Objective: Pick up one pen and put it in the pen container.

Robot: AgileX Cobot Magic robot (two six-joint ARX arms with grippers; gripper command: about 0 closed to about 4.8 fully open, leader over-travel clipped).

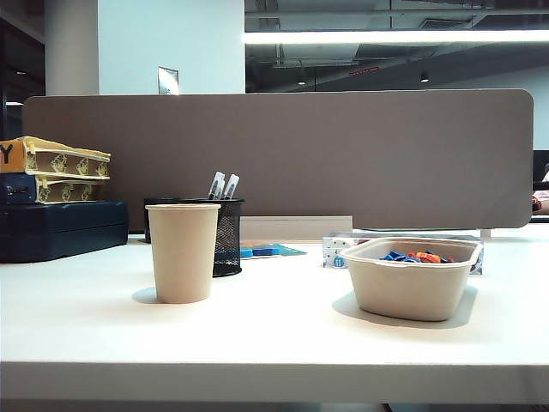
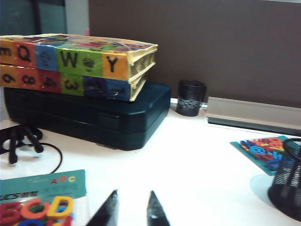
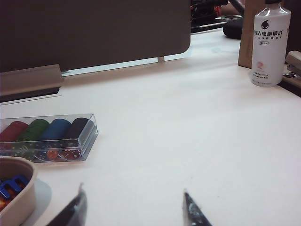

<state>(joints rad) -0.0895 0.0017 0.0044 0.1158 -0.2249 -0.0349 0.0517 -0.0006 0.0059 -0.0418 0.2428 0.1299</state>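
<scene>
1. Two pens (image 1: 223, 185) stand in the mesh cup (image 1: 227, 236), pale ends up, tilted slightly.
2. The mesh cup sits just behind the paper cup (image 1: 183, 252) in the exterior view; a beige bowl (image 1: 413, 276) stands well apart to the right.
3. Left gripper (image 2: 132, 212) hovers well above the table (image 2: 188, 169), fingers apart with nothing between them; the mesh cup is near the frame edge.
4. Right gripper (image 3: 134, 209) is spread wide, empty, near a clear case of what look like chips (image 3: 47, 136).

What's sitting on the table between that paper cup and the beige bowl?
Nothing: in the exterior view the white table is bare between the paper cup and the beige bowl. Coloured letters and a clear box lie farther back.
</scene>
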